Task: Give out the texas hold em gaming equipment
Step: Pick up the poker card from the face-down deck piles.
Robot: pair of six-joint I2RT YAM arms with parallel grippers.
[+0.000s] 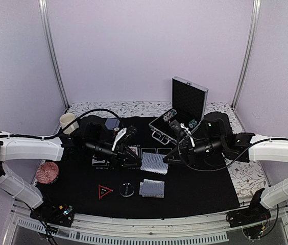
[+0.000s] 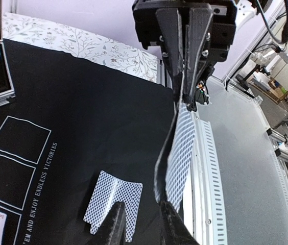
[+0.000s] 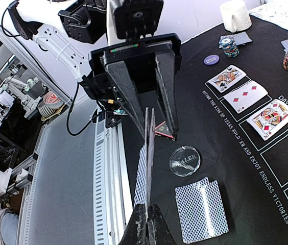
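Midway over the black mat (image 1: 195,189), the right gripper (image 3: 147,219) is clamped tight on one end of a grey-blue-backed playing card (image 2: 180,148), holding it on edge in the air. Whether it grips 1 card or 2 cannot be told. The left gripper (image 2: 143,217) has its fingers spread, 1 on either side of the card's other end. A face-down pair of cards (image 1: 151,188) lies on the mat just beside the dealer disc (image 1: 126,189), with the triangle marker (image 1: 104,191) near it. 3 face-up cards (image 3: 243,95) fill 3 of the printed boxes.
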